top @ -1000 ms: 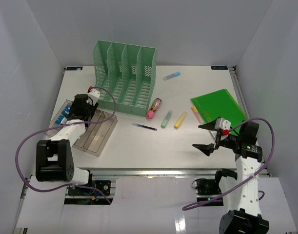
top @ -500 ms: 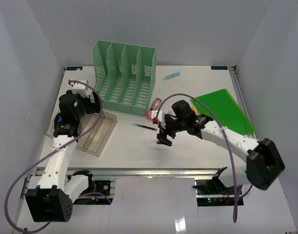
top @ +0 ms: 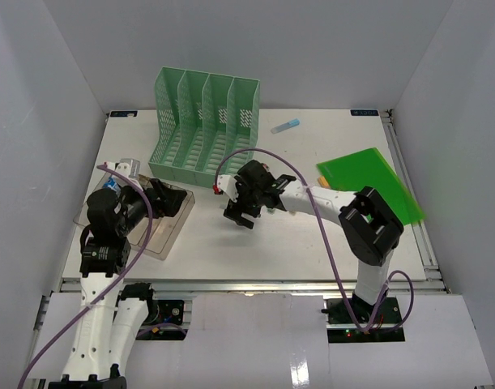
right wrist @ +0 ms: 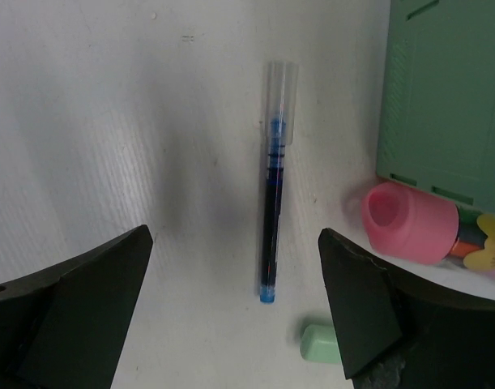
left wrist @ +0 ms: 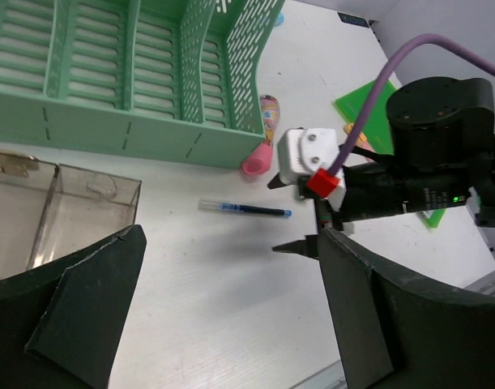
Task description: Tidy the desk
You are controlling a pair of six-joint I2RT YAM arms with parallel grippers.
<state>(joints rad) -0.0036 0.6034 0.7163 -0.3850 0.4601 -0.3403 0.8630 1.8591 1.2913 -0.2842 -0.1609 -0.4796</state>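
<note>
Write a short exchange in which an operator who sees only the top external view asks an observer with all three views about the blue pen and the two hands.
Operator: The right hand blocks my view of the spot beneath it. Is the pen there?
Observer: Yes. The right wrist view shows the blue pen lying flat on the desk, between the open fingers and untouched.
Operator: Is the left hand carrying anything over the tray?
Observer: No. The left wrist view shows the left hand open, with nothing between its fingers.
</note>
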